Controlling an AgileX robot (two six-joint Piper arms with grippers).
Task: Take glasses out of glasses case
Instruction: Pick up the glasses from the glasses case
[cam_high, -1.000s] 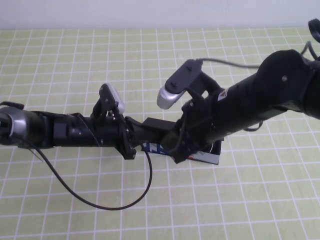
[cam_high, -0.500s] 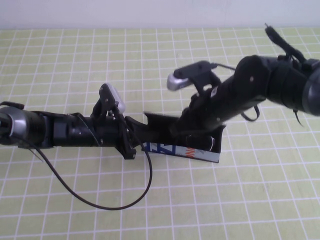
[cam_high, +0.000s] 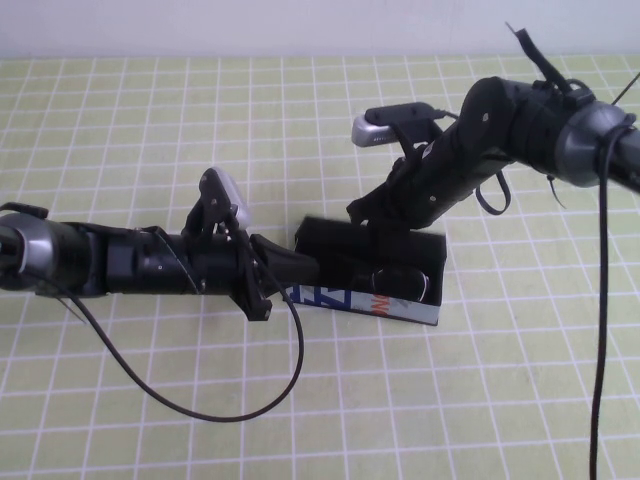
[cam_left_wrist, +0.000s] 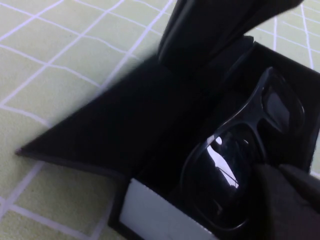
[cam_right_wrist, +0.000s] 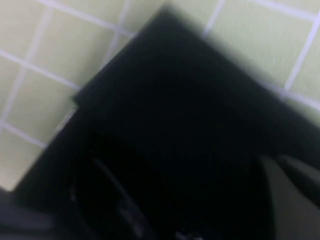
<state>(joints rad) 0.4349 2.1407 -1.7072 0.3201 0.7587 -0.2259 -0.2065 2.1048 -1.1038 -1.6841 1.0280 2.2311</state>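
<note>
My left tool (cam_high: 300, 268) lies low over the desk (cam_high: 120, 130), reaching in from my left to the left end of the glasses case (cam_high: 400, 306). From the left wrist view the dark fingers sit together at the near edge beside the glasses (cam_left_wrist: 240, 165) — so the tool is shut at that end of the case, not closed on anything I can make out.

My right tool (cam_high: 385, 225) comes down from the far right and hovers at the back edge of the case, over the flap (cam_high: 340, 238). It is closed; the right wrist view gives the black flap (cam_right_wrist: 190, 115) against the green grid cloth (cam_right_wrist: 40, 30).

The case sits near the middle of the desk, lid open and laid back, its white front with blue and orange print facing me. The glasses (cam_high: 395, 282) are inside the case, lying along it — black frame, glossy lenses catching a little light. A loose black cable (cam_high: 250, 405) loops over the desk below my left arm
</note>
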